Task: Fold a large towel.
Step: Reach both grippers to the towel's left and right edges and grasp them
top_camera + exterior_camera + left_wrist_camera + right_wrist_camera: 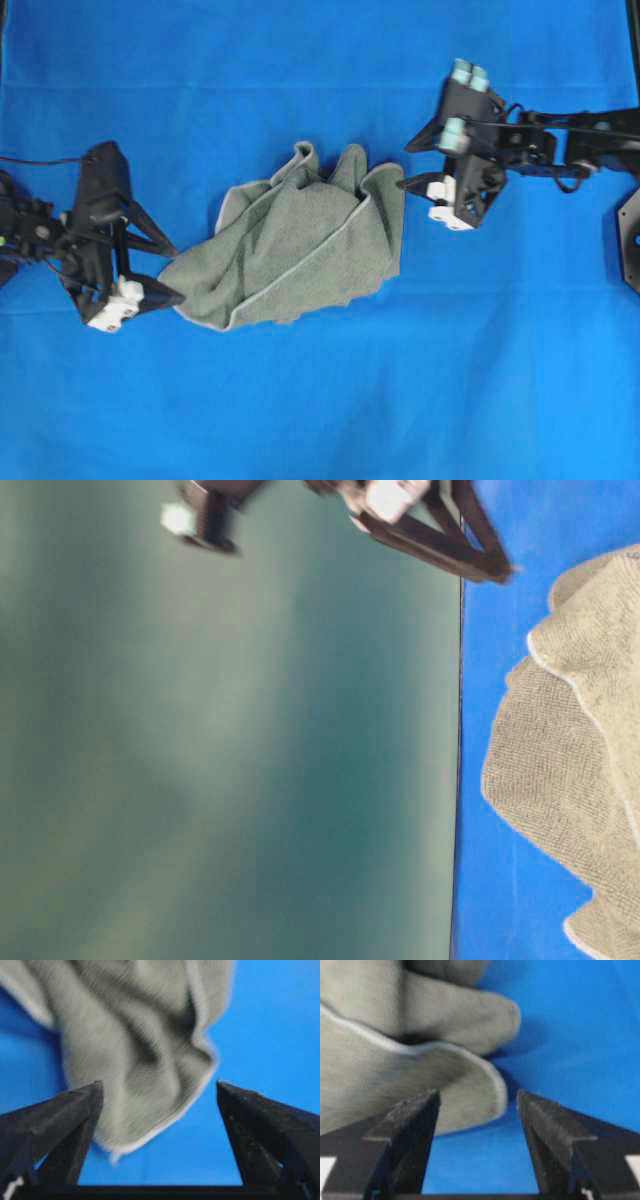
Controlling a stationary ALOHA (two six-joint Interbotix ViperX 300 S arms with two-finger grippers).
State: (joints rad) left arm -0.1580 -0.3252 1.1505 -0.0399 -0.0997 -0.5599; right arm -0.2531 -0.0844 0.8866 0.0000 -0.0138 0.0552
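Note:
The grey-green towel [300, 245] lies crumpled in a loose heap on the bright blue sheet [320, 400], its pale hem running across the folds. My left gripper [178, 272] stands open at the heap's left edge, a fingertip on each side of the left corner. In the left wrist view the towel [150, 1050] lies just ahead of the open left gripper [158, 1082], with nothing pinched. My right gripper [403, 167] is open just off the upper right corner. The right wrist view shows a hemmed fold of towel [395, 1060] in front of the open right gripper [477, 1092].
The blue sheet covers the whole table. A black mount [628, 235] sits at the right edge. In the table-level view, which is turned on its side, the towel [580, 730] lies on the sheet beside a grey-green wall [220, 740], with dark gripper fingers [440, 540] above.

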